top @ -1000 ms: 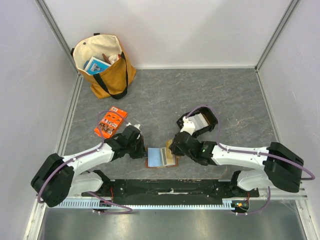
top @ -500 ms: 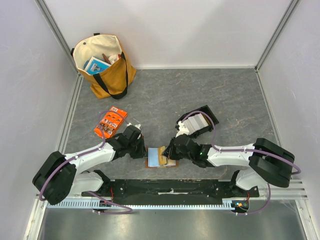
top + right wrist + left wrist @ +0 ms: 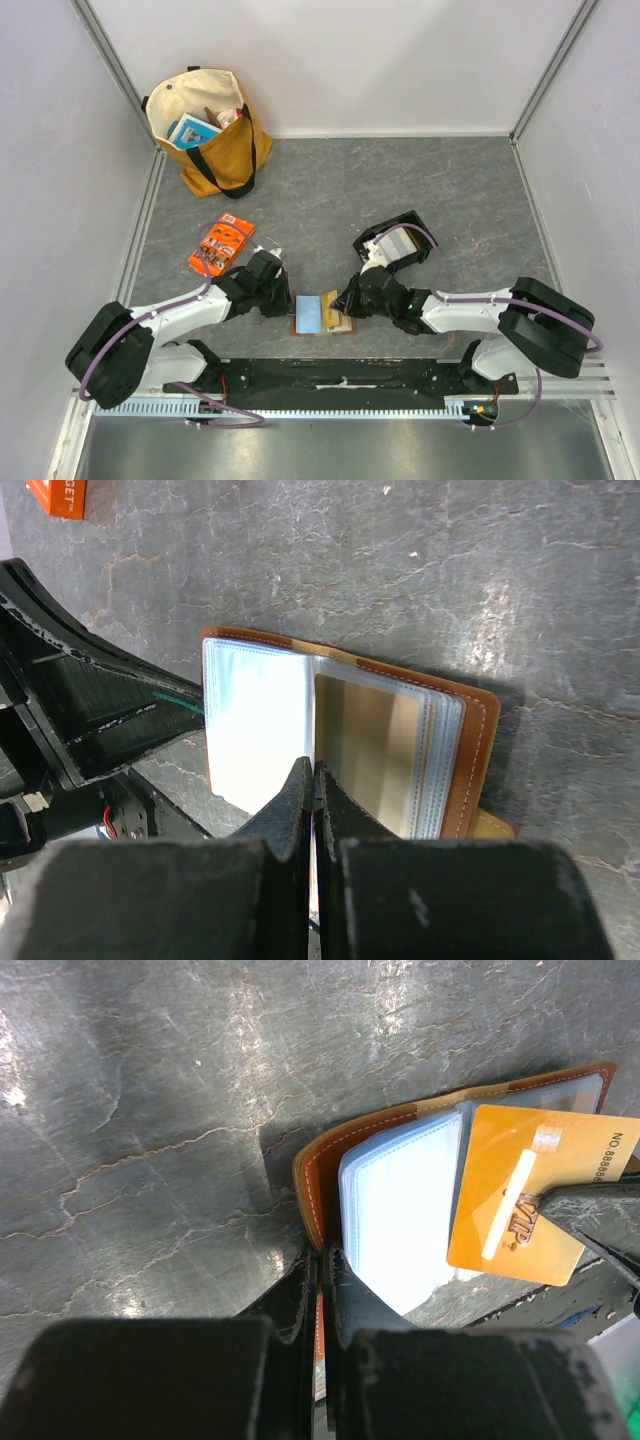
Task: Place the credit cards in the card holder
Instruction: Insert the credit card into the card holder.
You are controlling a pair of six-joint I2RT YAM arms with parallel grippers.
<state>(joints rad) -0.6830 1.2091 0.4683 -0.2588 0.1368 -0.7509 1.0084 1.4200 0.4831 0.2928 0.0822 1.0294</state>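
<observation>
The tan-brown card holder (image 3: 308, 320) lies open near the front edge, its pale blue plastic sleeves up. My left gripper (image 3: 287, 303) is shut on the edge of its left cover (image 3: 318, 1175); a brown strip shows between the jaws (image 3: 327, 1255). My right gripper (image 3: 346, 303) is shut on an orange-gold credit card (image 3: 520, 1195) and holds it tilted over the holder's right-hand sleeves (image 3: 365, 745). In the right wrist view, the card's thin edge sits between the closed jaws (image 3: 313, 768). More pale credit cards (image 3: 395, 243) lie in a black tray.
The black tray (image 3: 412, 222) stands just behind my right arm. An orange printed packet (image 3: 221, 247) lies at the left, behind my left arm. A mustard and cream tote bag (image 3: 205, 130) stands in the far left corner. White walls close in the grey table.
My right gripper has moved only a little with the orange-gold card, keeping it over the open holder. The left gripper has kept still on the cover.
</observation>
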